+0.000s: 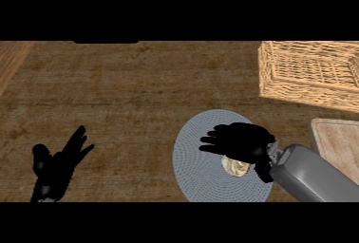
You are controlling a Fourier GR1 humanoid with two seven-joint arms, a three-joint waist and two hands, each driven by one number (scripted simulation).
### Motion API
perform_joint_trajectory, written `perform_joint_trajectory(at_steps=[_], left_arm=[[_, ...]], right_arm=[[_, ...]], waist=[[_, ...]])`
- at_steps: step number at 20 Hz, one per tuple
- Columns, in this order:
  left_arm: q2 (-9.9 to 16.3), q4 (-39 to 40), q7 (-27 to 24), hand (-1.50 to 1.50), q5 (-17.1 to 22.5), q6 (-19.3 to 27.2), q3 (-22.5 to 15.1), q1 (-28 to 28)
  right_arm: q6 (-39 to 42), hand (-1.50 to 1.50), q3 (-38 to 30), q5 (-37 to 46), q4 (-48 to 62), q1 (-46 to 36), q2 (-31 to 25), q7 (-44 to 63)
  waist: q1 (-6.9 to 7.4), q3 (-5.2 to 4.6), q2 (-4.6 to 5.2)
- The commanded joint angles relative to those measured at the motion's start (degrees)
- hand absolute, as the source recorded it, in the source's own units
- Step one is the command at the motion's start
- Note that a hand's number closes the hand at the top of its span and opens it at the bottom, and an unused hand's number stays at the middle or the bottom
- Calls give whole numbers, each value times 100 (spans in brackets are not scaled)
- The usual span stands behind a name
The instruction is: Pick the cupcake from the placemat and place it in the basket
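A round grey placemat [200,161] lies on the counter at the lower middle right. On it sits the cupcake [236,167], pale cream, mostly hidden under my right hand [242,141]. That hand comes in from the lower right and is held open over the cupcake's top. The wicker basket [308,71] stands at the far right, well above the mat. My left hand [56,166] rests at the lower left with straight fingers pointing up and holds nothing.
A light wooden board [340,147] lies at the right edge just below the basket, close to my right forearm. A reddish wooden strip [10,59] runs along the far left. The brown counter stretches between the two hands.
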Motion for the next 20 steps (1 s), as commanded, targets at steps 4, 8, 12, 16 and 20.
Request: perform_joint_trajectory(at_steps=[4,8,12,16,20], left_arm=[[-110,217,391,0,-115,4,-151,294],[-171,465,175,0,-211,-80,-150,146],[-101,99,436,0,-107,-76,-36,333],[-260,-35,479,0,-257,89,-114,347],[-325,637,-87,0,-340,-100,-18,172]], right_arm=[[-320,-150,143,395,109,369,247,-27],[-686,-150,29,572,918,51,565,-379],[-925,150,139,808,803,57,339,-825],[-1244,150,90,1066,519,107,221,-1021],[-1564,150,111,1325,1022,77,522,-1153]], waist=[[-25,-74,45],[26,-74,69],[41,-72,58],[5,-73,45],[5,-77,62]])
